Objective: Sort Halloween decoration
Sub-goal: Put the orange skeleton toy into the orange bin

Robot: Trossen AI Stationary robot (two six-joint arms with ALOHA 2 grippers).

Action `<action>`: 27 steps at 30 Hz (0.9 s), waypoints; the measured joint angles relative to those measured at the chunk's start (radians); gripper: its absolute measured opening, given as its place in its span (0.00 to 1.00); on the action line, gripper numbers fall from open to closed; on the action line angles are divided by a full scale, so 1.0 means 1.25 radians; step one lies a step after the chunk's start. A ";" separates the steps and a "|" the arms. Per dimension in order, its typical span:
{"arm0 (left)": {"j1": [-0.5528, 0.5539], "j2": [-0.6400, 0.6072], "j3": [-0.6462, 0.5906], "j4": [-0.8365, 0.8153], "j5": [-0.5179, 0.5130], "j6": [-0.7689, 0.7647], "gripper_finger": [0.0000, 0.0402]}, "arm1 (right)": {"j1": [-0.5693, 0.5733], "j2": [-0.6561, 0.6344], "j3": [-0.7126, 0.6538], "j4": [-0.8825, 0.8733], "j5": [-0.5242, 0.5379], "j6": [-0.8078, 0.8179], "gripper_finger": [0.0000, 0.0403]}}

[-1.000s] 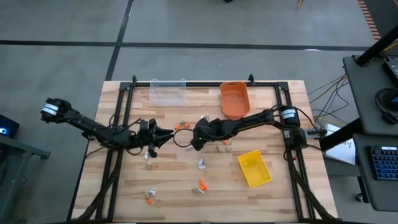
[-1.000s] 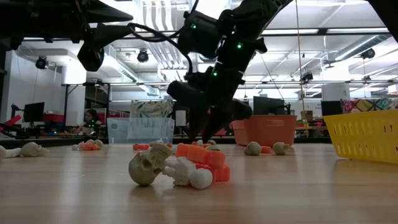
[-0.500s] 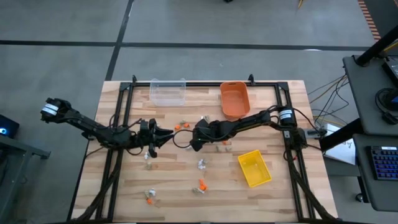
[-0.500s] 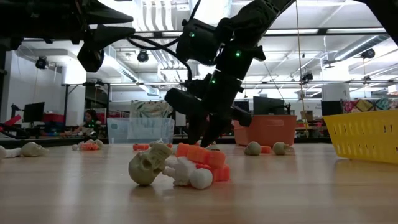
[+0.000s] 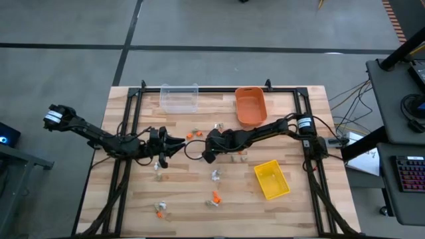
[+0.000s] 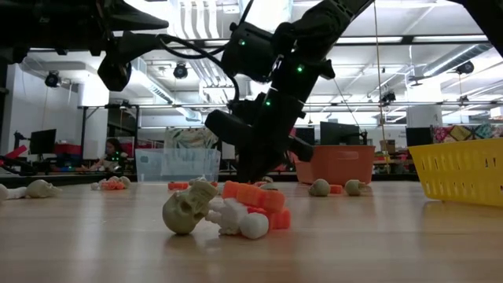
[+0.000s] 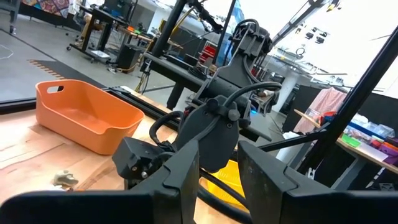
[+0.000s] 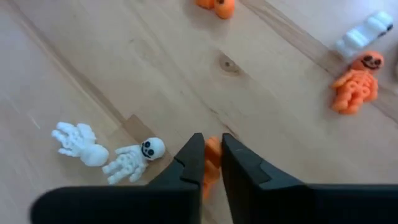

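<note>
Right gripper (image 8: 210, 163) is down at the table near its middle, and its 2 fingers (image 8: 189, 163) are pinched onto a small orange trinket (image 8: 212, 152), which shows as an orange sliver between the tips. From overhead that gripper (image 5: 207, 155) sits just left of centre on the wooden table (image 5: 299, 206), arm stretched in from the right side. The left gripper (image 5: 174, 142) hangs close by, facing it; in its own wrist view the 2 dark fingers (image 7: 180, 177) stand apart with a gap between them and nothing in it.

The rest of the decorations are scattered. Beside the right gripper lie 2 white skeletons (image 8: 106, 155), and farther off an orange skeleton (image 8: 356, 86) with a white piece (image 8: 364, 37) just beside it. At table height, a tan skull (image 6: 187, 209) touches a white figure (image 6: 240, 220) and an orange figure (image 6: 255, 198) in one small heap up front.

Along the far edge stand a clear bin (image 5: 180, 97) and an orange bin (image 5: 250, 106); a yellow bin (image 5: 271, 179) sits toward the near right.
</note>
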 joint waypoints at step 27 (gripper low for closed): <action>0.000 -0.040 0.000 0.023 0.015 0.001 0.23 | -0.177 -0.319 0.002 -0.212 -0.025 -0.288 0.03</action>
